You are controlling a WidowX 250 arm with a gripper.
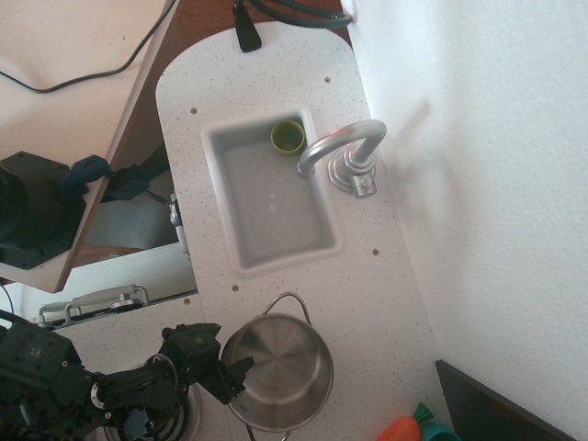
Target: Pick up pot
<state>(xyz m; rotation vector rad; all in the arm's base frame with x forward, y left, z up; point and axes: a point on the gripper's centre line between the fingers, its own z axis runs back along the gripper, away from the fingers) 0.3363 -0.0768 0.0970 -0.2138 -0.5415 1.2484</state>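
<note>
The pot [280, 372] is a round shiny steel pot with thin wire loop handles, standing on the speckled white counter [276, 83] at the bottom centre. My black gripper [237, 375] comes in from the lower left and sits at the pot's left rim. Its jaws look open, with one fingertip [244, 365] reaching over the rim into the pot. I cannot tell whether the fingers touch the rim. The pot is upright and empty.
A sink basin [271, 197] lies above the pot, with a small green cup [288, 136] in its far corner and a silver faucet [344, 152] on its right. An orange and teal toy [413, 428] lies at the bottom right. A stove burner [175, 418] sits under the arm.
</note>
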